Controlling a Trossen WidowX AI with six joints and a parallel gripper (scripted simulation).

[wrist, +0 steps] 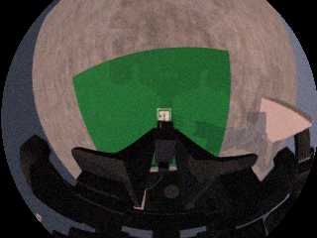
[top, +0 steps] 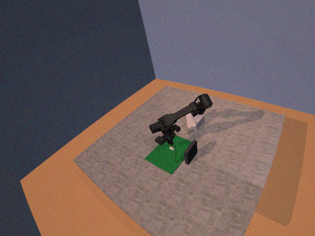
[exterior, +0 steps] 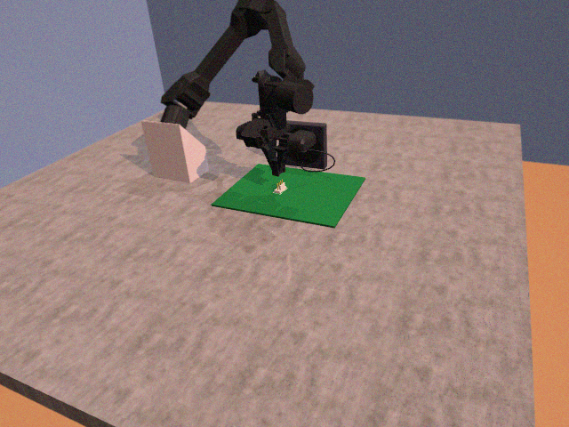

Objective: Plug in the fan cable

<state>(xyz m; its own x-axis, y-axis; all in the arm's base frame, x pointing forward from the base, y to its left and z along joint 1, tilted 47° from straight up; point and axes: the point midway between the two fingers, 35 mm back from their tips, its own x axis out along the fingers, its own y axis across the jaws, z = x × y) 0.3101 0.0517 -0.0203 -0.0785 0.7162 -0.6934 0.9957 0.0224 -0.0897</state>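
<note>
My gripper (top: 171, 143) (exterior: 277, 173) (wrist: 164, 131) points down and is shut on the fan plug, a dark block (wrist: 164, 149) between the fingers in the wrist view. In the top and exterior views the fingers hide the plug. The fingertips are a little above the white fan header (top: 171, 148) (exterior: 279, 191) (wrist: 166, 114), whose upright gold pins show in the exterior view. Plug and header appear apart there. The header sits on the green board (top: 159, 157) (exterior: 321, 202) (wrist: 198, 74). The thin black cable (top: 175, 157) (exterior: 334, 160) runs from the plug to the fan.
The dark square fan (top: 191, 152) (exterior: 317, 158) stands upright at the board's edge, with the cable looping beside it. A pale pinkish angular block (top: 192, 122) (exterior: 167, 151) (wrist: 282, 119) stands near the arm's base. The grey mat (top: 127, 142) (exterior: 276, 321) lies under everything.
</note>
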